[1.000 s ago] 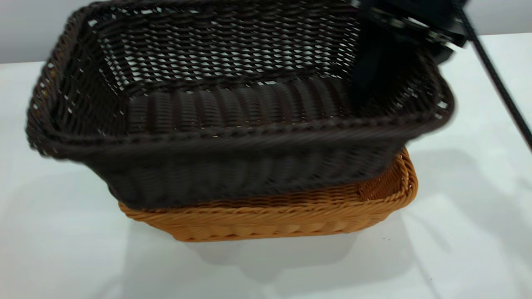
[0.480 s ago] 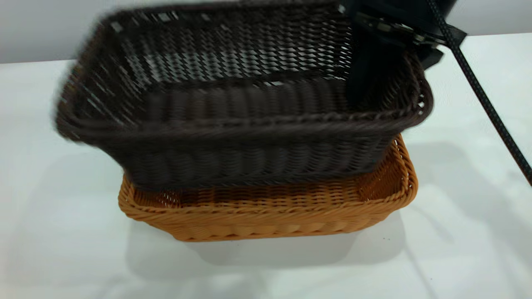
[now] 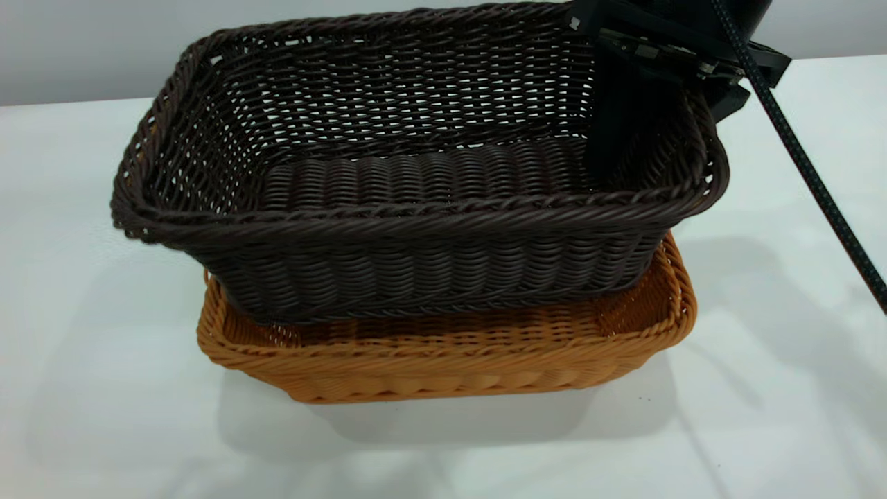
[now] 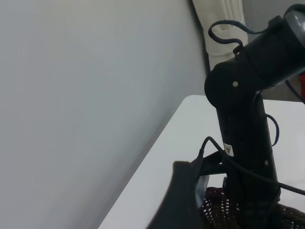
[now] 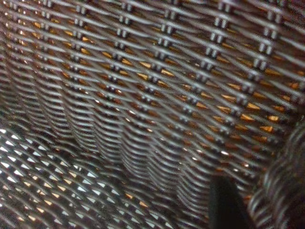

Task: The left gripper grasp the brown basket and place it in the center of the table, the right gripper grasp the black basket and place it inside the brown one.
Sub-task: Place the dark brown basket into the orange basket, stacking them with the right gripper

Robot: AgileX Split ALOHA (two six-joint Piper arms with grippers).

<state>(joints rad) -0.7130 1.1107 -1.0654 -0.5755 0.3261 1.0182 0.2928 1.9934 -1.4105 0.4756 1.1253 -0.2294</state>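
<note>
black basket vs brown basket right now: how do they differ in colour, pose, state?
Colour: the black basket is near-black, the brown basket orange-tan. Pose: the black one is tilted, held above the brown one, which rests flat on the table. State: the right gripper holds the black basket's wall; nothing grips the brown one. Both are rectangular woven wicker with braided rims.

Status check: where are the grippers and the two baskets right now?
Right gripper shut on black basket at its right rim. Black basket tilted, held above brown basket, not seated. Left gripper raised, off to the side. Nothing blocking.
</note>
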